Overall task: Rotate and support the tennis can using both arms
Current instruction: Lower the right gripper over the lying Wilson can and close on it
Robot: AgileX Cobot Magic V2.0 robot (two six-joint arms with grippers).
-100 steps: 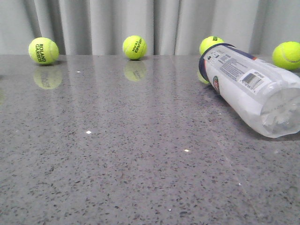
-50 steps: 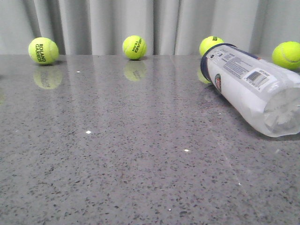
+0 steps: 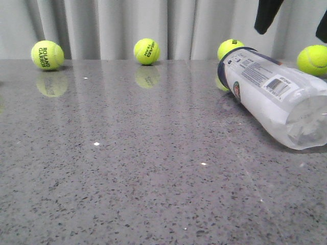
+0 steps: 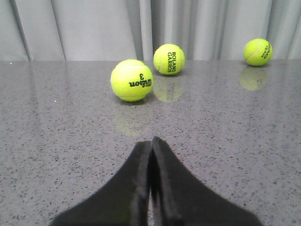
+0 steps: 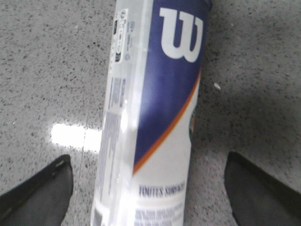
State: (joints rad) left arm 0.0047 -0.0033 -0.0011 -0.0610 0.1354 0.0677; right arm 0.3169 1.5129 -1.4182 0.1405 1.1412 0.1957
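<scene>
The tennis can (image 3: 271, 97) lies on its side on the grey table at the right, navy rim toward the back, clear base toward the front. My right gripper (image 3: 294, 20) hangs open above it, with only its fingertips (image 3: 265, 15) showing at the top edge. In the right wrist view the can (image 5: 160, 108) lies between the two spread fingers of the right gripper (image 5: 148, 159), which do not touch it. My left gripper (image 4: 151, 141) is shut and empty, low over the table; it does not show in the front view.
Four tennis balls sit along the back edge by the curtain: far left (image 3: 47, 55), middle (image 3: 146, 51), one behind the can's rim (image 3: 230, 48), one far right (image 3: 312, 60). A Wilson ball (image 4: 131, 80) lies ahead of the left gripper, with two more balls beyond it.
The right gripper's fingers have come into the front view from the top, above the can. The can has turned slightly on the table.
</scene>
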